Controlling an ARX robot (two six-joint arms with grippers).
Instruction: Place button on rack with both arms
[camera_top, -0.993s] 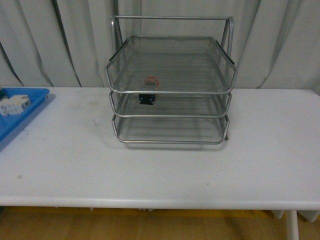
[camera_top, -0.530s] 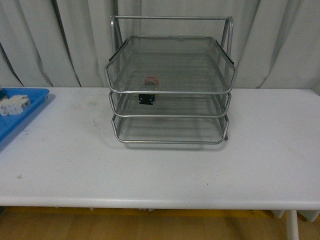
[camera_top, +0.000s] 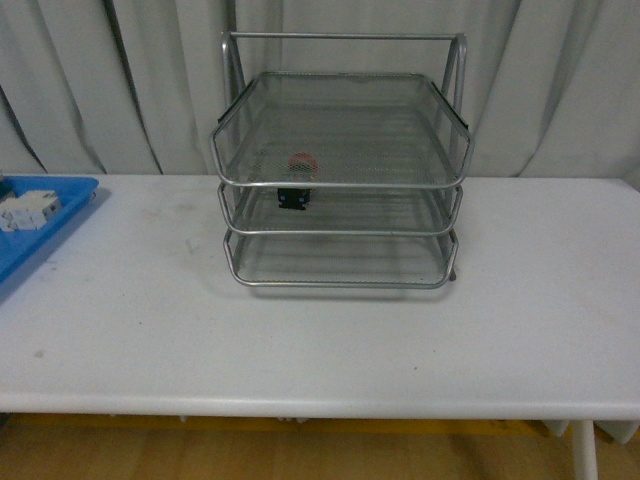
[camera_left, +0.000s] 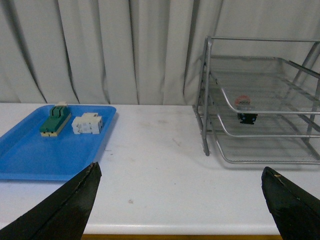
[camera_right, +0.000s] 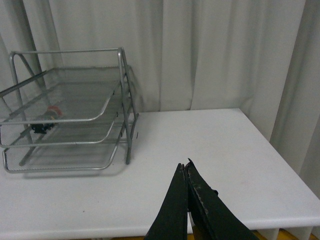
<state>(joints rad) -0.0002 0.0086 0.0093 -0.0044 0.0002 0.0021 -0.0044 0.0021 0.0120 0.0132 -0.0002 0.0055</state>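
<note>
The silver wire-mesh rack (camera_top: 340, 165) stands at the back middle of the white table. On its middle tier, near the left front, sits the button (camera_top: 298, 180), on its side, red cap behind a dark body. The left wrist view also shows the button (camera_left: 245, 109) inside the rack (camera_left: 260, 115); the right wrist view shows the button (camera_right: 46, 121) through the mesh of the rack (camera_right: 70, 115). Neither arm appears in the front view. My left gripper (camera_left: 182, 175) is open and empty above the table's front edge. My right gripper (camera_right: 185, 170) is shut, empty, to the right of the rack.
A flat blue tray (camera_left: 45, 150) lies at the table's left end, holding a green switch block (camera_left: 55, 120) and a white block (camera_left: 87, 124). Grey curtains hang behind the table. The table's front edge (camera_top: 320, 405) is near.
</note>
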